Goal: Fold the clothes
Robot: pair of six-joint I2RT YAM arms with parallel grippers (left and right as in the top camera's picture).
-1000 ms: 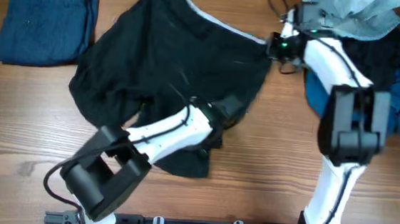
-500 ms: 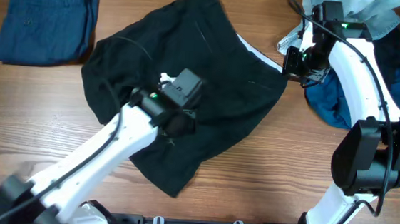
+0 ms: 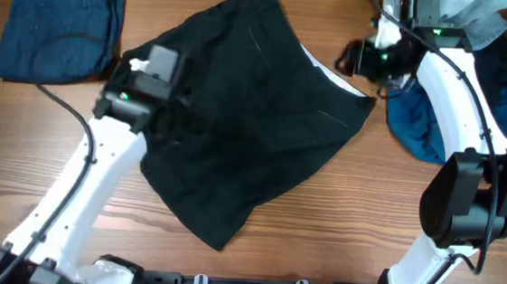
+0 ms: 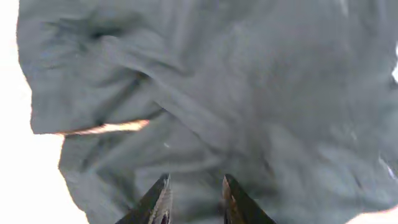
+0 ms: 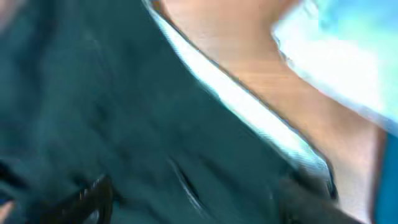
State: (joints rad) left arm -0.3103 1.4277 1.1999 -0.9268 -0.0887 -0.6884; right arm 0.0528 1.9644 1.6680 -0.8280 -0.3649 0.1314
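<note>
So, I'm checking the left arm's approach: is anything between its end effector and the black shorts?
Nothing visible. The left end effector hangs directly over the black shorts, only bare fabric beneath its tips; the folded blue garment lies apart.

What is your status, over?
Left gripper open over black shorts. Right gripper open by their waistband. Shorts spread out, not folded. Nothing lies on them.

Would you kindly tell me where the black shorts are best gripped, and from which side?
Probably the waistband corner of the black shorts, approached from the right: that edge lies flat on the table with its pale lining exposed, and the right hand hovers beside it.
</note>
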